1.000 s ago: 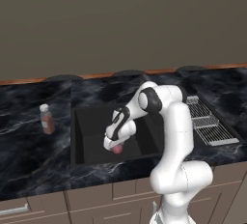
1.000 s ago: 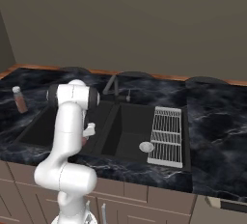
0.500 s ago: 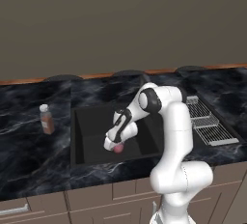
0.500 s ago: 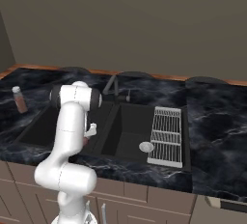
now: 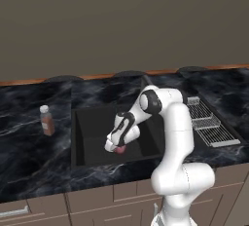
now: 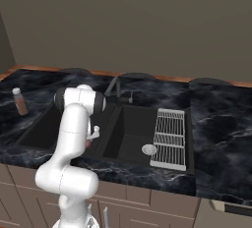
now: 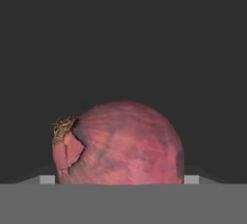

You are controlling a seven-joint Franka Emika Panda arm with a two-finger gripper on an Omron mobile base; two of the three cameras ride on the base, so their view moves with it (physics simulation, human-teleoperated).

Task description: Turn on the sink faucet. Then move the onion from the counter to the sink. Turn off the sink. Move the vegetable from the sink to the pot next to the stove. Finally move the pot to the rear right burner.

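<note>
Hand view looks straight onto the onion (image 7: 118, 143), reddish-pink with a dry tuft at one end, lying on the dark floor of the sink (image 7: 120, 35); no writing shows on it. From the left base view the gripper (image 5: 115, 146) reaches down into the sink's left basin with the onion at its tips, and I cannot tell whether the claw grips it or stands loose around it. On the counter (image 5: 29, 166) a white-capped brown bottle (image 5: 46, 121) carries no legible label
</note>
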